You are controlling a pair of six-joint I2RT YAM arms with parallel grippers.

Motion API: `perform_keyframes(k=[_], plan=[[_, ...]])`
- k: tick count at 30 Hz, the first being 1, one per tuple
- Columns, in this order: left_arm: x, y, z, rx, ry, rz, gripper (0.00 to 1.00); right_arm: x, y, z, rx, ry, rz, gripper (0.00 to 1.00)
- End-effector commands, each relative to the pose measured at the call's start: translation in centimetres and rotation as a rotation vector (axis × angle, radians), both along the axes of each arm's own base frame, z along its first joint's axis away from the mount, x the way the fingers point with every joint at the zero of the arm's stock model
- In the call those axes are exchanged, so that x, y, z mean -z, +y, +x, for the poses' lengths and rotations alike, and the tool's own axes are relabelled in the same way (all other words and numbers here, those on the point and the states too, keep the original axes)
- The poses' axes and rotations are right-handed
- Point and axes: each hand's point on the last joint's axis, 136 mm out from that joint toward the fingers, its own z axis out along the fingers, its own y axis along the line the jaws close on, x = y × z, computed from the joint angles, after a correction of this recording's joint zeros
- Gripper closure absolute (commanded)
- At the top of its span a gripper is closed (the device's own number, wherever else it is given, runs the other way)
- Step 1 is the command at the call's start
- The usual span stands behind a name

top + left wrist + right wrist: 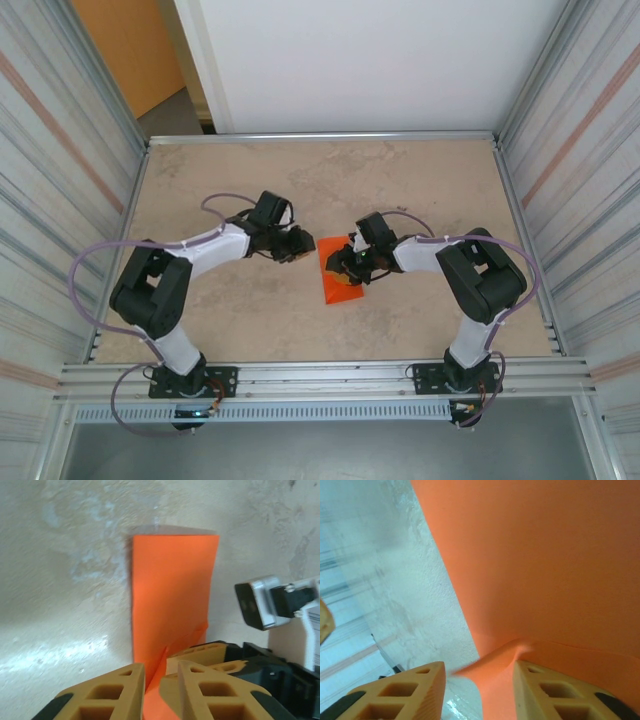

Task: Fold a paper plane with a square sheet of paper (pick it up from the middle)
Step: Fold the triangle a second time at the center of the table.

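Observation:
The square sheet of paper (338,283) is bright orange and folded narrower, lying mid-table with a straight short edge toward the near edge. My left gripper (297,247) sits at its left edge. In the left wrist view the paper (172,590) runs away from the left gripper (160,667), whose jaws stand a narrow gap apart with a raised crease of the paper between them. My right gripper (345,268) is over the paper's right part. Up close the right gripper (480,672) is open, and a lifted fold of the paper (545,555) touches its right finger (545,690).
The beige table (300,180) is bounded by metal rails, with a front rail (320,375) by the arm bases and corrugated walls left and right. The right arm's fingers (205,652) and its wrist camera (257,602) are close beside my left fingers.

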Motion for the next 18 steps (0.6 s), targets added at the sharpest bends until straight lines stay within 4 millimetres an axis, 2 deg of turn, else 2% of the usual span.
perform_keyframes(k=[1,6,8,13,18], plan=[[-0.6,0.8,-0.4,-0.034,-0.024,-0.005,0.74,3.9,-2.3,-1.9,-0.002,0.071,-0.162,0.58],[-0.5,0.1,-1.8,-0.014,-0.031,-0.027,0.74,4.9,-2.9,-2.6,-0.016,0.080,-0.211,0.60],[-0.2,-0.3,-2.3,-0.006,-0.030,-0.027,0.77,5.3,-3.3,-2.9,-0.021,0.085,-0.234,0.62],[0.7,-2.1,-3.5,0.042,-0.014,-0.051,0.86,6.1,-3.9,-3.4,-0.026,0.102,-0.288,0.81],[2.0,-3.6,-4.3,0.090,0.014,-0.046,0.92,6.4,-4.2,-3.6,-0.030,0.111,-0.322,0.90]])
